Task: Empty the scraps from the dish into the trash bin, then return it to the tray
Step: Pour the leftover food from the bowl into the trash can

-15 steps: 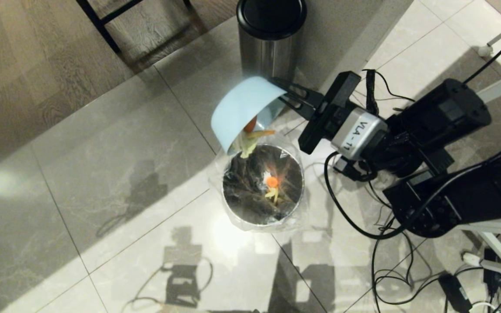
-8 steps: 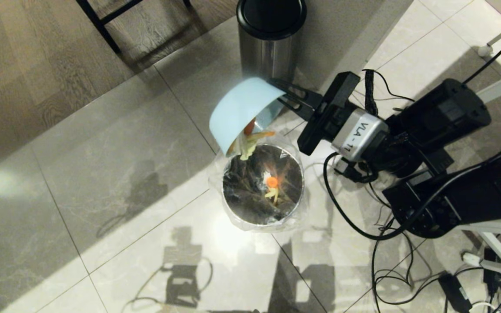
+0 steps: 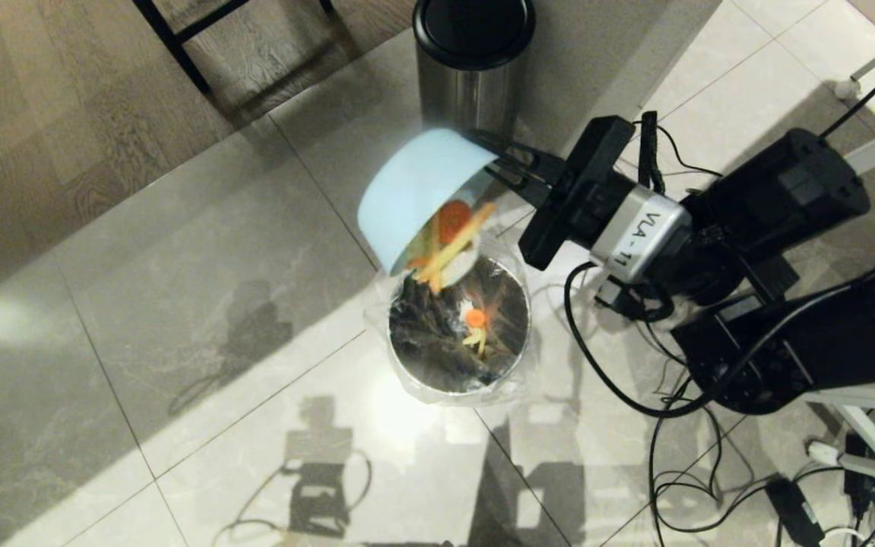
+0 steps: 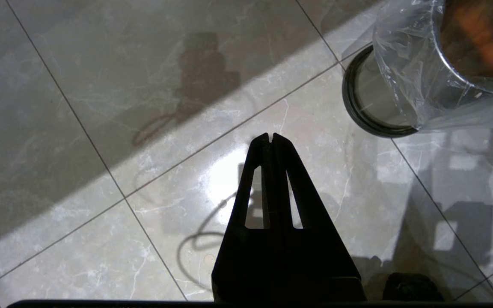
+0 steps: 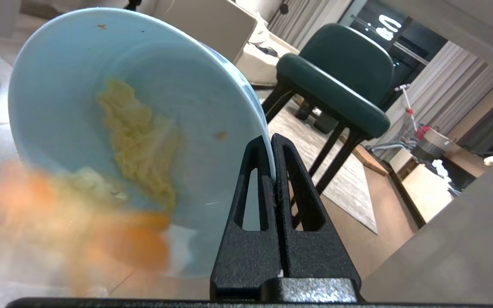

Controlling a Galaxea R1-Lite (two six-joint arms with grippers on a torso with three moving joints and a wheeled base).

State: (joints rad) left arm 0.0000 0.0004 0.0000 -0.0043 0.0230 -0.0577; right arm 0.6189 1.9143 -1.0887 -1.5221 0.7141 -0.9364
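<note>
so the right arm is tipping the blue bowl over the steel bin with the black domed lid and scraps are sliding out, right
Not quite. The right gripper is tipping the blue bowl and the scraps are sliding out, but the bowl hangs over the small bag-lined bin, not the steel bin with the black lid, which stands farther back. The head view shows this.

Glossy grey floor tiles, green chair, lamplit patches
</note>
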